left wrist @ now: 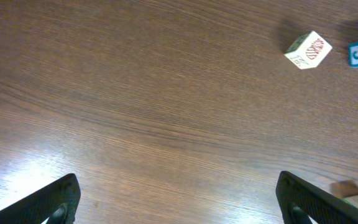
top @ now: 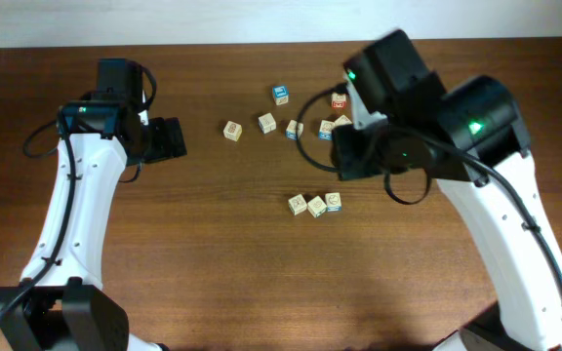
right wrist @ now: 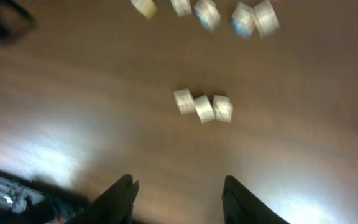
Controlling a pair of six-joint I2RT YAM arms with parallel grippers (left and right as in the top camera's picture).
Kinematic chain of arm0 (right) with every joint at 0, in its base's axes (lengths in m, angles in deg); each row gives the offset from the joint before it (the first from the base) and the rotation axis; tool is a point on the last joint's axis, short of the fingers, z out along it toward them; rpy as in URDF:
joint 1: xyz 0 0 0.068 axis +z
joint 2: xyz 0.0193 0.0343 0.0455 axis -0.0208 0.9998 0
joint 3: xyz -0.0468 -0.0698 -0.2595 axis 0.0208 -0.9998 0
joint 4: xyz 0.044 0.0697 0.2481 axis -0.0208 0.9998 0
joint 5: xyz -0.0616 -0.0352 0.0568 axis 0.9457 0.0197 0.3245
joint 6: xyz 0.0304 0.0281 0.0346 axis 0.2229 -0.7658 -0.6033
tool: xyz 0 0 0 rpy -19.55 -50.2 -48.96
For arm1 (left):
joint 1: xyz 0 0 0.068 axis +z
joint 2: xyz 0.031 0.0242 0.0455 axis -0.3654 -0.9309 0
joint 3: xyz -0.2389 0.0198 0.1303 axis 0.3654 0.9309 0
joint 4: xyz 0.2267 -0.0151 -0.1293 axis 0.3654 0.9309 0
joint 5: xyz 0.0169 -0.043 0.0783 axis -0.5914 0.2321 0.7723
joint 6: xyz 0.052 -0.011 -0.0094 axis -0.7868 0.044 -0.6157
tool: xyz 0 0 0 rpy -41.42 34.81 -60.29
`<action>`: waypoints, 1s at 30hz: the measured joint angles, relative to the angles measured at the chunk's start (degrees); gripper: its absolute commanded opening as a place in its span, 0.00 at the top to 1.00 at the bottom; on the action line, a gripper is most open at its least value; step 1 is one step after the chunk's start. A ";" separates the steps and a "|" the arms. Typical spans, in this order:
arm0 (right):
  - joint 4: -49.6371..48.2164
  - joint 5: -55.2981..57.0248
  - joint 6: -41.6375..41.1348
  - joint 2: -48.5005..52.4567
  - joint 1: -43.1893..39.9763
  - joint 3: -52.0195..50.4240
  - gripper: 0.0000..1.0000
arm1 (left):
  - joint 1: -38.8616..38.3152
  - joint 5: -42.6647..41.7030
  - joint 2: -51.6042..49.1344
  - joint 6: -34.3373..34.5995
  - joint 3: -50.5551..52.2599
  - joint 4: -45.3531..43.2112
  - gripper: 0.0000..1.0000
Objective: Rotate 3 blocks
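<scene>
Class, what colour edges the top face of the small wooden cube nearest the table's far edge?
Blue; the small wooden cube shows best in the overhead view.

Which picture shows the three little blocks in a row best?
The overhead view: the row of three pale wooden cubes is sharp and whole there. The right wrist view shows it blurred. The left wrist view shows no such row.

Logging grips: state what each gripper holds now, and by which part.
Nothing is held. The left gripper stands open and the right gripper is partly closed, both with empty gaps; the row of three blocks lies clear of both.
</scene>
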 measured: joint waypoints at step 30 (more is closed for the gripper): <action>-61.77 1.95 14.95 9.77 2.64 -62.05 0.96 | -4.87 -5.33 -3.17 1.60 0.22 -2.82 0.12</action>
